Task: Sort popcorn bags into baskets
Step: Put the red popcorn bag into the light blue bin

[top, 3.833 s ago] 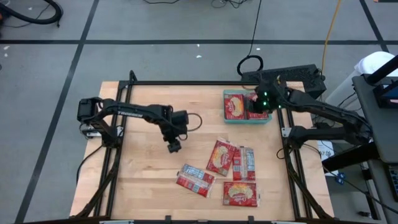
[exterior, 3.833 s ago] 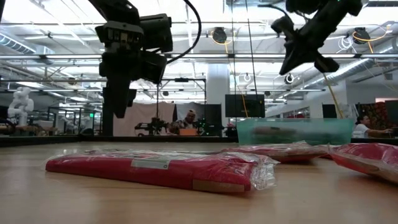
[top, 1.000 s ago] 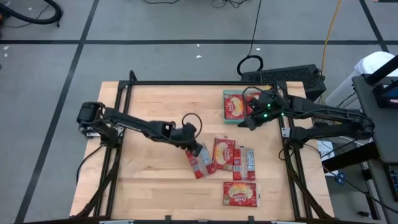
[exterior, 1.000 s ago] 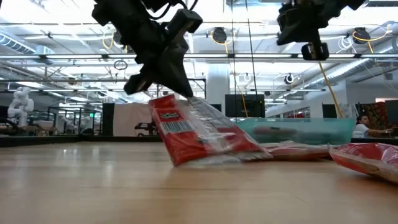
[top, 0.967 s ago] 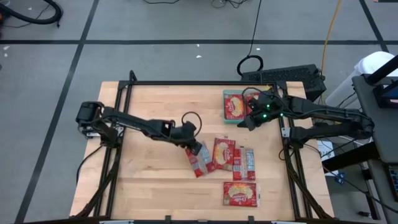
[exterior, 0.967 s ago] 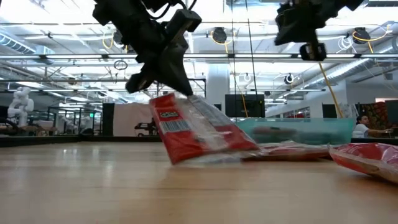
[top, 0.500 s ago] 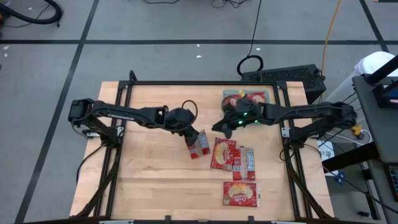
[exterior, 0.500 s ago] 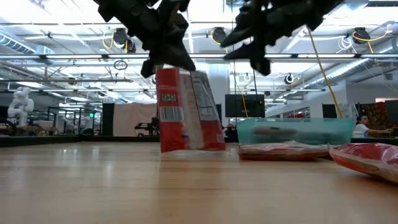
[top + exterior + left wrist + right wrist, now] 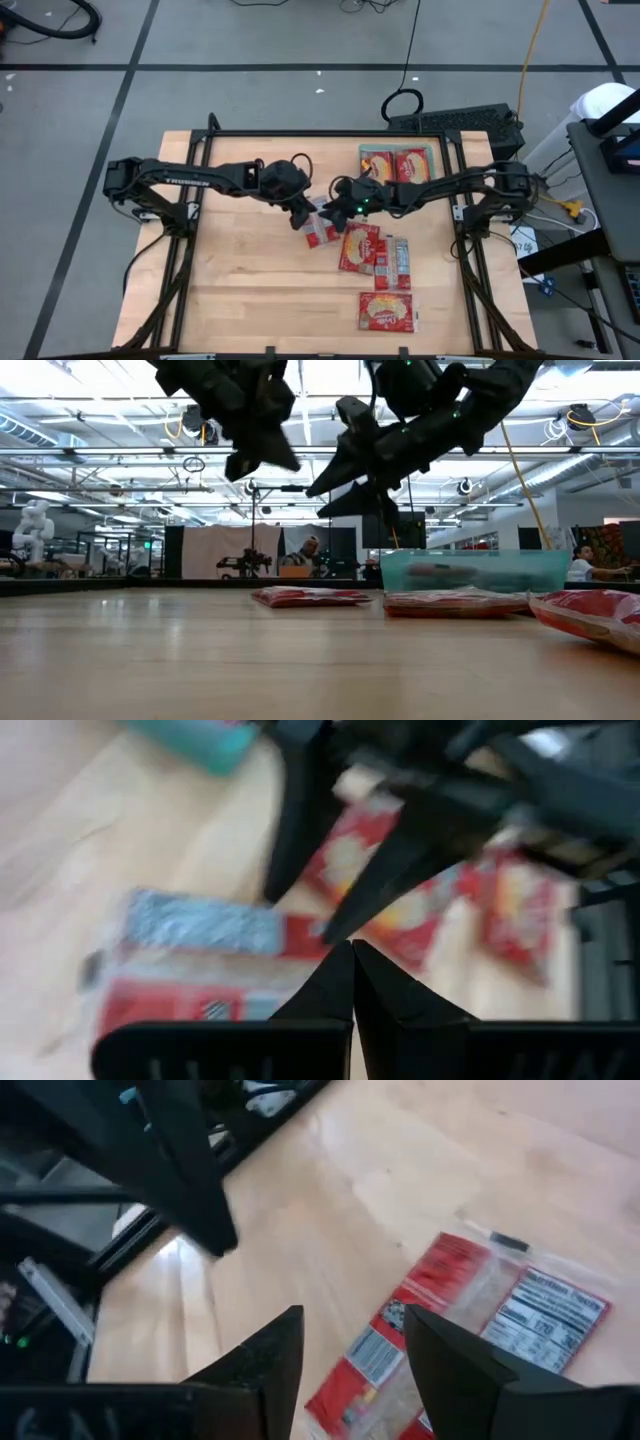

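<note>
A popcorn bag (image 9: 320, 234) lies flat on the table's middle, its red-and-silver back up (image 9: 190, 955) (image 9: 462, 1318). My left gripper (image 9: 301, 216) hangs shut above its left end (image 9: 288, 463), with nothing between the fingers (image 9: 352, 952). My right gripper (image 9: 335, 207) stands open just above and behind the same bag (image 9: 328, 500) (image 9: 350, 1342), touching nothing. The teal basket (image 9: 362, 172) at the far right holds two bags (image 9: 397, 166). Three more bags (image 9: 362, 248) (image 9: 392, 262) (image 9: 385, 312) lie on the wood to the near right.
The two grippers are close together over the table's middle, fingers nearly crossing (image 9: 400, 850). The basket's wall (image 9: 470, 570) stands behind the lying bags. Bare wood (image 9: 240, 290) spreads over the table's left half. A black frame (image 9: 200, 150) borders the table.
My left gripper raised the bag by one end, stood it upright, then rose and drew toward the far edge; the bag has come out of its hold and fallen flat. My right gripper came down from the basket toward the table's middle and has opened.
</note>
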Motion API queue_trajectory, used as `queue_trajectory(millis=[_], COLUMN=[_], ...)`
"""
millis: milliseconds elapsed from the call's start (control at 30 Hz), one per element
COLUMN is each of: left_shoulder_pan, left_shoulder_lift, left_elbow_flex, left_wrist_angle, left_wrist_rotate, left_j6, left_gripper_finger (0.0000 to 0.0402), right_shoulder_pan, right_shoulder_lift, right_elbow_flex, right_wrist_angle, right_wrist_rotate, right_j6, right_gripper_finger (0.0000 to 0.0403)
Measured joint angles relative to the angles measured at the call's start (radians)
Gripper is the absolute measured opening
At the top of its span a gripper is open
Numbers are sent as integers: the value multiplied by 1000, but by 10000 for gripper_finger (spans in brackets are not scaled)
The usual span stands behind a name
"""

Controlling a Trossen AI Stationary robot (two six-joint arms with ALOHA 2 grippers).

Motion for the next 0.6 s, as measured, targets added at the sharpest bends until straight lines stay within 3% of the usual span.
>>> queue_trajectory(millis=[200,367,600], left_shoulder_pan=[49,104,161], left_shoulder_lift=[41,122,226], left_elbow_flex=[-1,-2,-2], left_wrist_angle=[-137,-173,-142], left_wrist_rotate=[-83,-80,-81], left_j6=[140,250,291], left_gripper_finger=[45,127,242], right_shoulder_pan=[10,40,103], right_shoulder_lift=[-10,-71,-110], right_elbow_flex=[0,0,1], right_wrist_angle=[-17,-125,-300], right_wrist_rotate=[-1,2,2], right_j6=[152,225,320], right_gripper_finger=[160,160,160])
